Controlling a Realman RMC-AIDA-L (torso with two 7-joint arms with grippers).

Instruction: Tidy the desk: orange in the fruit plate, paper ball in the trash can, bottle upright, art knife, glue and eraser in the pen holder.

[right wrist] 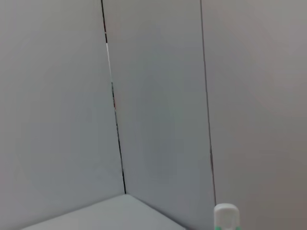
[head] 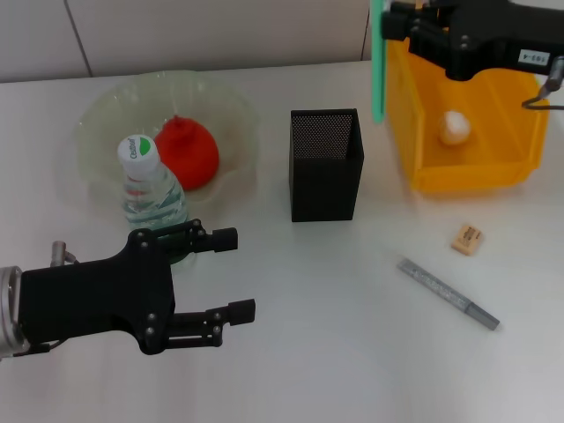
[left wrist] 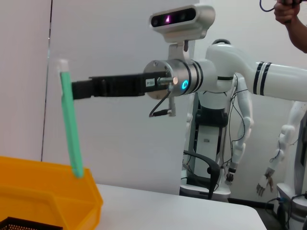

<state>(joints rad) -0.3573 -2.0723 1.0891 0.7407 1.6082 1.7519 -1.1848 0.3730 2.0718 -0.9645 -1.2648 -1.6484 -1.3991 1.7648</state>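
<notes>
— Over the yellow bin (head: 511, 172), what is the right arm doing?
— Up at the far right of the head view the right gripper (head: 385, 22) is clamped on a green glue stick (head: 378, 62); the stick hangs upright, its lower end beside the bin's near-left corner; the left wrist view shows the same stick (left wrist: 70, 127) pinched near its white top, its bottom just above the bin's rim (left wrist: 48, 184); the right wrist view catches only the white cap (right wrist: 226, 216) against a grey wall.
— And inside the bin?
— A white paper ball (head: 455, 128) lies on its floor.
— Where is the pen holder?
— The black mesh pen holder (head: 326, 165) stands mid-table, just left of the bin; I cannot tell what it contains.
— The left side?
— The left gripper (head: 232, 275) hovers low at the near left with its fingers spread wide and nothing between them; just beyond it the water bottle (head: 150, 189) stands upright, green-and-white cap on top, at the near edge of the clear fruit plate (head: 106, 123); the orange (head: 188, 152) sits in that plate, just right of the bottle.
— What lies loose on the table (head: 308, 335)?
— The tan eraser (head: 467, 239) lies in front of the bin; the grey art knife (head: 448, 293) lies slantwise just nearer, apart from it.
</notes>
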